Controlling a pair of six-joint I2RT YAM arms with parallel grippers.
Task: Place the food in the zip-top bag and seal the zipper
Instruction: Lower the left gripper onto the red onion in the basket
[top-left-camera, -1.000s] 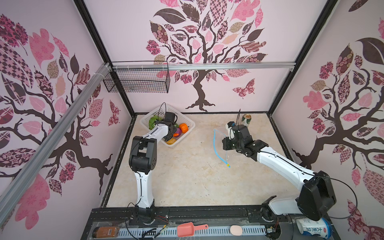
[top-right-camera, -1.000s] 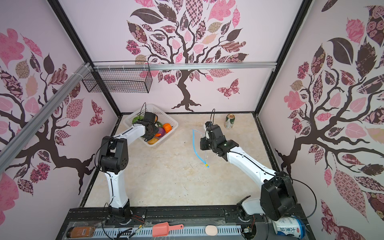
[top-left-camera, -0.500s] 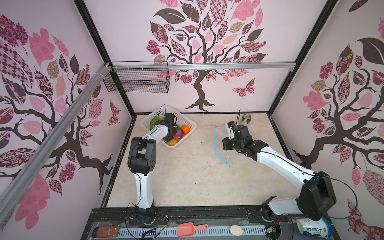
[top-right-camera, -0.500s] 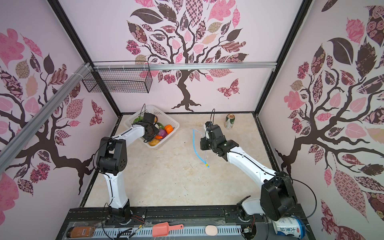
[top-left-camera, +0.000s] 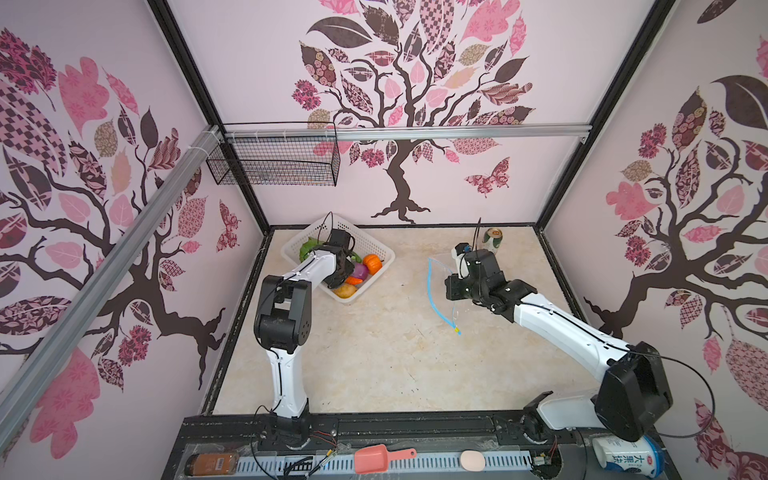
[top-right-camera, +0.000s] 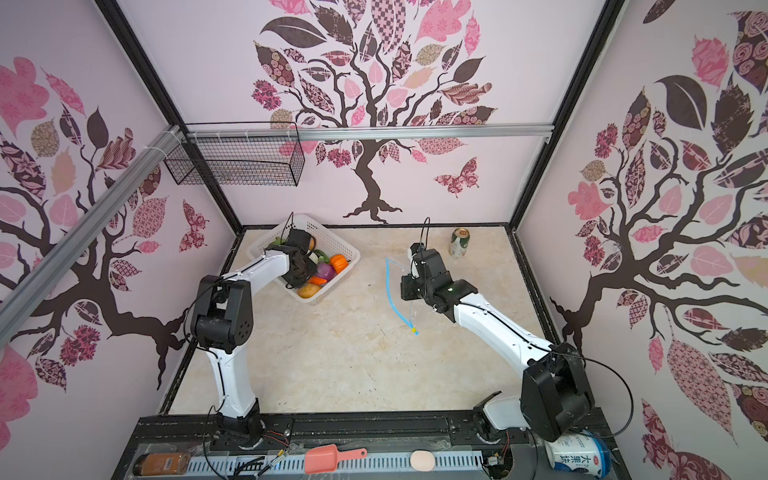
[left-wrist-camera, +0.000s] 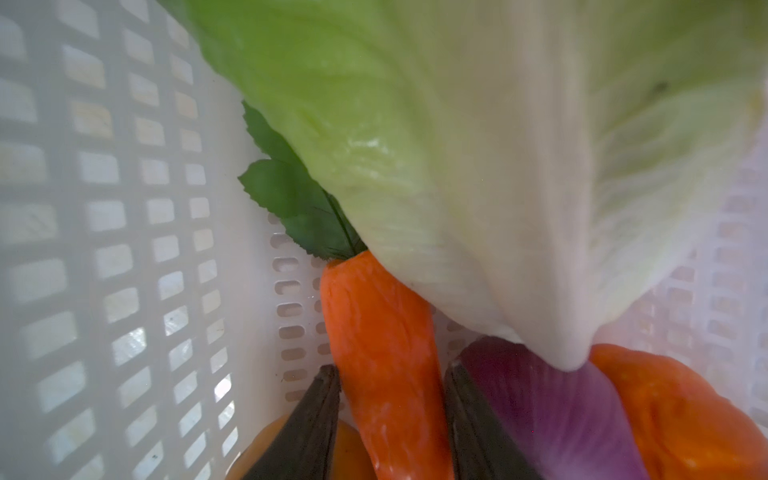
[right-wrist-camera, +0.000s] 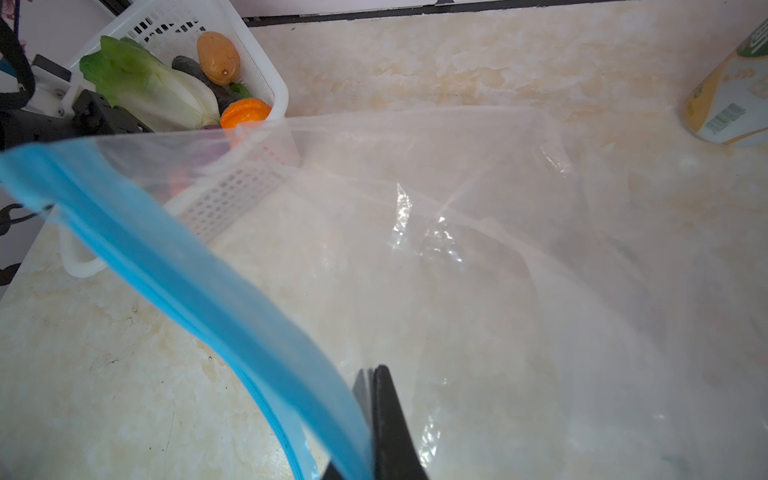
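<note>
The carrot (left-wrist-camera: 382, 353) lies between the jaws of the left tool (left-wrist-camera: 390, 368), inside the basket (left-wrist-camera: 124, 249); we cannot tell whether they clamp it yet. The right tool (right-wrist-camera: 380, 374), clamped on the zip-top bag (right-wrist-camera: 498, 249) beside its zipper (right-wrist-camera: 187, 270), holds the mouth up, we judge, for loading.

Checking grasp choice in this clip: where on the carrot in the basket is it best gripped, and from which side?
Grip the carrot by its bare orange body, below the leaves. The cabbage lies over its leafy end and the onion crowds one flank, so come from the free end away from the cabbage, fingers straddling its width, as the left pincer now does.
</note>
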